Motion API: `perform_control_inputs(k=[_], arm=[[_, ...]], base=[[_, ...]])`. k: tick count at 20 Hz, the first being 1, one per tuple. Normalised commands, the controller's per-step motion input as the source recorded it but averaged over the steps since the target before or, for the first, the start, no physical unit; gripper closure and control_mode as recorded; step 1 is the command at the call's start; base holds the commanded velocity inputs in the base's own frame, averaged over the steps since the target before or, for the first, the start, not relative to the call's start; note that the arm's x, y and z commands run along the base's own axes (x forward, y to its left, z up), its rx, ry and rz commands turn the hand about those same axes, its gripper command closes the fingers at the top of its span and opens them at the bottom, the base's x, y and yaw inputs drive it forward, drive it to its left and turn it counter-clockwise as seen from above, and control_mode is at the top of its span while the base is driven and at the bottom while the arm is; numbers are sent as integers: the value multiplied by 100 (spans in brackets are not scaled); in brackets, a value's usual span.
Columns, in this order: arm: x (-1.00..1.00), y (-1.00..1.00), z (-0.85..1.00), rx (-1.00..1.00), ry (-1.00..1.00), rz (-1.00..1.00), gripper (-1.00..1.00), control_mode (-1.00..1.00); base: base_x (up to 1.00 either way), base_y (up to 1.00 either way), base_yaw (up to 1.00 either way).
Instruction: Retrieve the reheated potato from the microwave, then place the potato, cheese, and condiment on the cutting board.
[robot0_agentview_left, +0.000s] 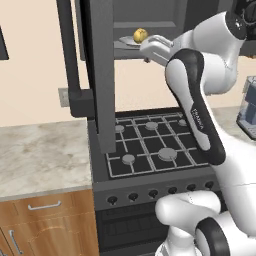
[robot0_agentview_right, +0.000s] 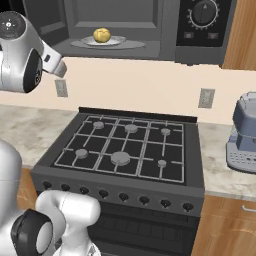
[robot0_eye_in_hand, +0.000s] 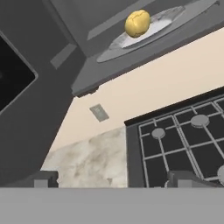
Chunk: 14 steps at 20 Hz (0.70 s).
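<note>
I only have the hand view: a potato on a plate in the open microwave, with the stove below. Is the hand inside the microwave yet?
Observer: No. The hand hangs in front of and below the microwave opening, short of the potato.
Operator: Anything on the counter right of the stove?
Observer: A grey coffee machine stands there.
Operator: Where does the door sit?
Observer: The door is swung wide open, over the stove's left edge.
</note>
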Motion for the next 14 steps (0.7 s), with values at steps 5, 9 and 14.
perform_control_inputs(k=[5, 9, 14], arm=[[38, -33, 22, -11, 0, -2, -100, -100], [40, -29, 17, -13, -5, 0, -100, -100], [34, -25, 19, -17, -5, 0, -100, -100]], base=[[0, 0, 0], [0, 0, 0], [0, 0, 0]])
